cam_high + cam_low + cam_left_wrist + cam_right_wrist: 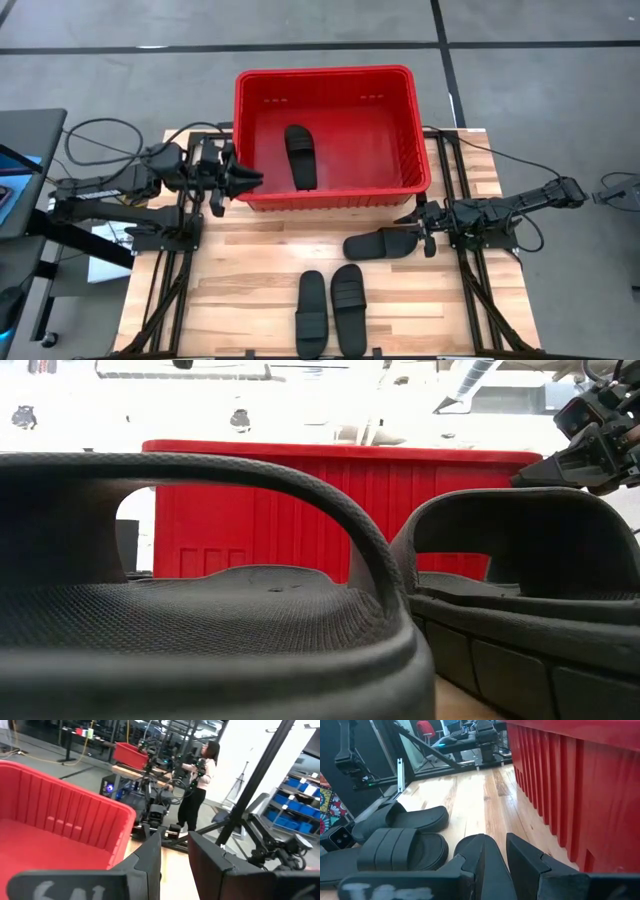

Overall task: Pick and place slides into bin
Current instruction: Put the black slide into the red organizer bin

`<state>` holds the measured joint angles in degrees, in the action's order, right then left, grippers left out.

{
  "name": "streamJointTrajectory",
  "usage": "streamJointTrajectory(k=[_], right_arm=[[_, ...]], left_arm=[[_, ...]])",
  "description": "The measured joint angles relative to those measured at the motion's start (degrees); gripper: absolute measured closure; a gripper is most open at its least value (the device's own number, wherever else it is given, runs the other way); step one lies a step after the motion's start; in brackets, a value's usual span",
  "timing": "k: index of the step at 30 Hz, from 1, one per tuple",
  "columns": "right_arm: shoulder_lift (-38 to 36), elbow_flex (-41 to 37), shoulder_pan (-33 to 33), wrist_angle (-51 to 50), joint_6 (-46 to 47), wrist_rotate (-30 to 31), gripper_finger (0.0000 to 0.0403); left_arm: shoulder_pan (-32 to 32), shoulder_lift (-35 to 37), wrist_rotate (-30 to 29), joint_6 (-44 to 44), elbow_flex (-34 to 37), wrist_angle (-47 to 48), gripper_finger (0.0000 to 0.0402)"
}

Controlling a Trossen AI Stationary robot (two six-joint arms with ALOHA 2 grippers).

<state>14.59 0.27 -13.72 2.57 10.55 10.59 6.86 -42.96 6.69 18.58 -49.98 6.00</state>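
Observation:
The red bin (325, 135) stands at the table's far middle, and one black slide (300, 155) lies flat on its floor. A second slide (385, 243) lies on the table in front of the bin's right near corner. Two more slides (311, 312) (347, 308) lie side by side at the near edge and fill the low view (200, 610) (520, 590). My left gripper (250, 180) hovers at the bin's left near corner with a narrow gap between its fingers, empty. My right gripper (415, 215) hovers over the second slide's right end (395, 847), narrowly open and empty.
The bin's near wall (580, 790) rises close beside my right gripper. Bare wooden table (250, 270) lies between the bin and the near slides. Black frame rails (165, 290) run along both table sides. A person (200, 780) stands at another station in the room.

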Motion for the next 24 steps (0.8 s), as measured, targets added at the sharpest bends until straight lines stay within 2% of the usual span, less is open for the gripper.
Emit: streamJointTrajectory(k=[9, 14, 18, 24], right_arm=[[0.00, 0.01, -0.01, 0.00, 0.00, 0.00, 0.0332], [0.01, 0.00, -0.27, 0.11, 0.59, -0.20, 0.0332], [0.02, 0.01, -1.34, 4.74, 13.84, -0.20, 0.0332], [-0.02, 0.00, -1.31, 16.42, 26.73, -0.14, 0.0332]], left_arm=[[-0.45, -0.02, -0.20, -0.86, 0.00, -1.14, 0.0315], [-0.45, -0.04, -2.46, -0.04, 0.00, -1.92, 0.0315], [-0.45, -0.26, -4.80, 0.10, 0.00, -2.82, 0.0315], [-0.43, -0.31, -6.55, 1.50, 0.00, -3.01, 0.0315]])
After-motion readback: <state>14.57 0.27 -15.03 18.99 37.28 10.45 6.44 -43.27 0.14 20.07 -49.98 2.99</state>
